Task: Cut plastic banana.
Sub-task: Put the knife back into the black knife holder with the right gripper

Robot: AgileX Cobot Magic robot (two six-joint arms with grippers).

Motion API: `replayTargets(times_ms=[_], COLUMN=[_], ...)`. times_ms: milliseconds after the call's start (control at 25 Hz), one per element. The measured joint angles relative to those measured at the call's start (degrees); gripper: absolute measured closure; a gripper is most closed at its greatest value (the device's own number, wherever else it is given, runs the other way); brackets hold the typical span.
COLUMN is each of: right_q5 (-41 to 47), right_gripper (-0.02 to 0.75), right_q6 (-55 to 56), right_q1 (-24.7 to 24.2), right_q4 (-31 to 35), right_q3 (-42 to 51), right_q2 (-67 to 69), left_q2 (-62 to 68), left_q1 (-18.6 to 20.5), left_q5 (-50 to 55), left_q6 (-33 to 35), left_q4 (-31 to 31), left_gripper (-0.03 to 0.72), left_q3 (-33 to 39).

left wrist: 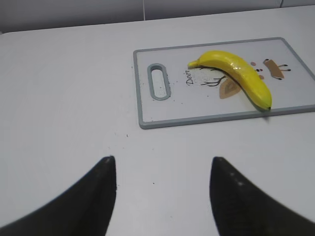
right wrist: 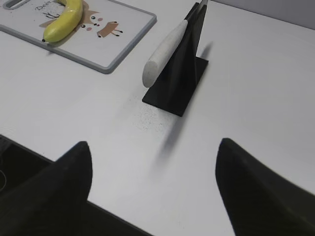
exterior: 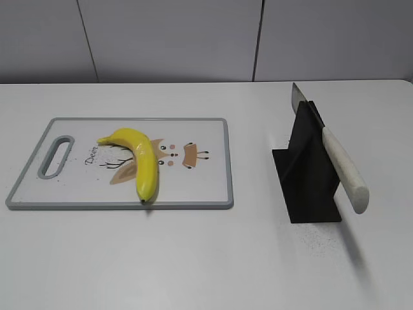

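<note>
The plastic banana is glossy yellow and curved, and lies on a white cutting board with a grey rim and a deer print. It also shows in the left wrist view and the right wrist view. A knife with a white handle rests slanted in a black stand, handle toward the front; the handle also shows in the right wrist view. My left gripper is open and empty, well short of the board. My right gripper is open and empty, short of the stand. Neither gripper shows in the exterior view.
The white table carries the board on the left and the stand on the right. A grey panelled wall runs behind. The table's near edge shows in the right wrist view.
</note>
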Motion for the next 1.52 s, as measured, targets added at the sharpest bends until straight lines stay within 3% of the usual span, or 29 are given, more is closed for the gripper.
replayTargets(times_ms=[240,520,640,1080,1520], right_q5=[0.0,0.0,0.0,0.0,0.0], right_gripper=[0.148,0.150,0.152,0.158,0.158], right_q6=[-0.1,-0.1,-0.1,-0.1,-0.1], right_q1=[-3.5,-17.6,-21.4,-22.1,-23.2], right_q4=[0.3,0.3,0.3,0.4,0.4], right_q3=[0.0,0.0,0.0,0.0,0.0], right_q2=[0.0,0.0,0.0,0.0,0.0], left_q2=[0.0,0.0,0.0,0.0,0.0], left_q1=[0.0,0.0,0.0,0.4,5.6], left_q5=[0.0,0.0,0.0,0.0,0.0], left_q6=[0.0,0.0,0.0,0.0,0.0], left_q4=[0.1,0.1,0.1,0.1,0.1], left_gripper=[0.159,0.188,0.191,0.208,0.217], left_q3=[0.0,0.0,0.0,0.0,0.0])
